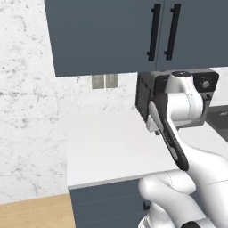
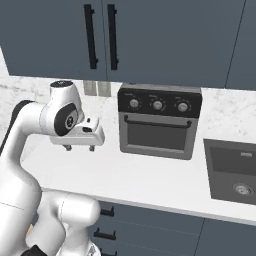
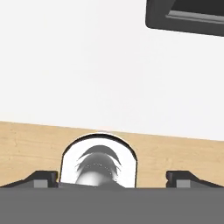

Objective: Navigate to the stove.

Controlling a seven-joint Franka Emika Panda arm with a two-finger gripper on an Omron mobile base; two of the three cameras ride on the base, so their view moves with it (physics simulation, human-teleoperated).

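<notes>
End effector (image 2: 80, 148) hovers spread above white counter (image 2: 150, 185).

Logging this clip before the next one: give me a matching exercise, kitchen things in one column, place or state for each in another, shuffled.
Things:
1. toaster oven
2. sink
3. upper cabinets
4. pincer

Places or states:
A. recessed in the counter, right of the oven
B. hanging above the counter, black bar handles
C. standing on the white counter, three knobs
D. held above the counter, fingers apart

Pairs: 1-C, 2-A, 3-B, 4-D
</notes>
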